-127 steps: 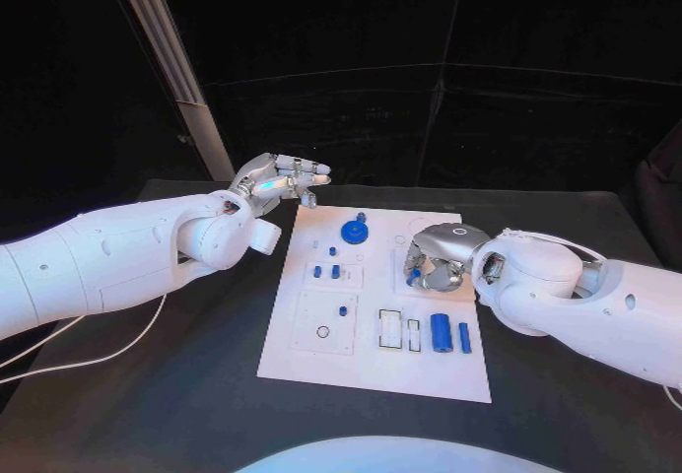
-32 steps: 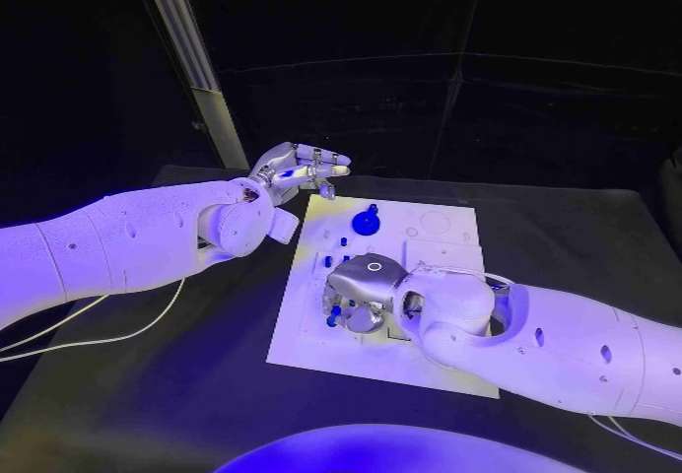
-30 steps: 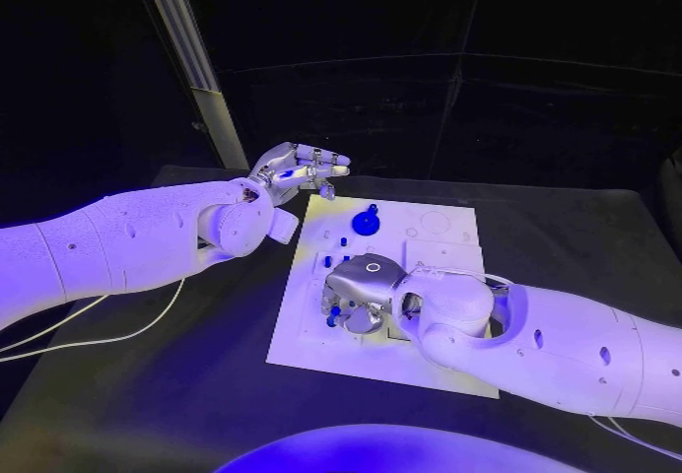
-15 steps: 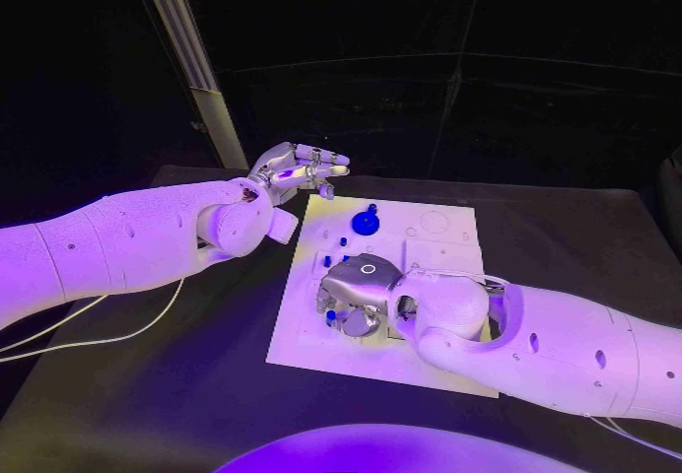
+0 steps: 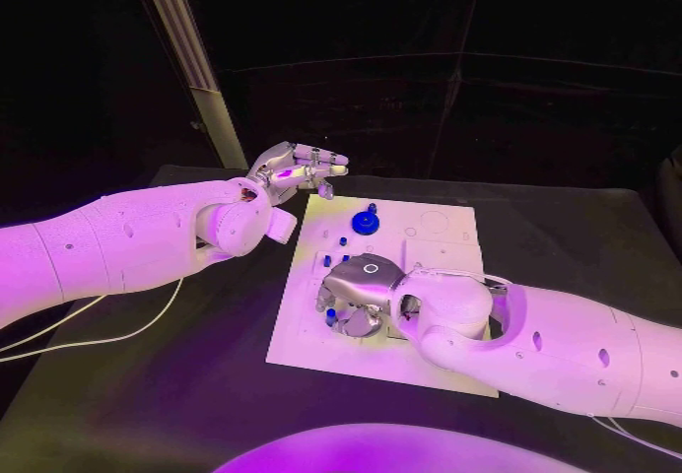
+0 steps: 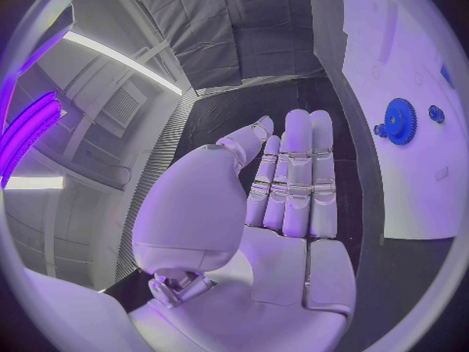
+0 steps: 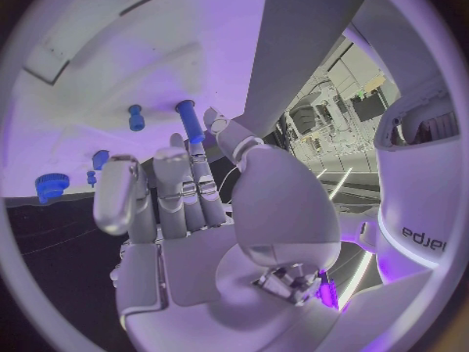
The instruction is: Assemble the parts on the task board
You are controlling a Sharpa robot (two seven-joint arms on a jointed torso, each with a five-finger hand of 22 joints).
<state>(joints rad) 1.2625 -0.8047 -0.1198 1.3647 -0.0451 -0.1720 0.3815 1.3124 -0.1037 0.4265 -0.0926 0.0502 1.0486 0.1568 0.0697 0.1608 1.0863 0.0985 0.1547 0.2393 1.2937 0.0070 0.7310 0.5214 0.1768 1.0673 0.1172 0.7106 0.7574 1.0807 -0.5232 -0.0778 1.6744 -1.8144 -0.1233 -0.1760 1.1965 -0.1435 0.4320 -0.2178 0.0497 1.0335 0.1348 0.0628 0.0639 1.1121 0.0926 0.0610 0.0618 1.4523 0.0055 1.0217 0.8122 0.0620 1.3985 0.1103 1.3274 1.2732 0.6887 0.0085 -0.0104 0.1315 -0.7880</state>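
The white task board [image 5: 427, 225] lies in the middle of the table. My right hand [image 5: 361, 294] hovers low over its near left part and pinches a blue peg [image 7: 191, 123] between thumb and fingertips; the peg's end [image 5: 331, 316] points at the board. A second blue peg [image 7: 135, 117] stands in the board close by. Toward the far end of the board sits a blue gear [image 5: 366, 223], also seen as the gear [image 6: 399, 121] in the left wrist view. My left hand [image 5: 296, 168] is raised beyond the board's far left corner, its fingers [image 6: 293, 172] straight and holding nothing.
Three small blue pegs [image 5: 335, 260] stand in the board between the gear and my right hand. My right forearm [image 5: 540, 340] covers the board's near right part. A pale post [image 5: 199, 84] rises behind the left hand. A white cable [image 5: 100, 340] trails on the table's left.
Since 4.2 s ago my right hand has carried the blue peg from the board's right middle to its near left part. Over the last second it has barely moved. The left hand stays raised.
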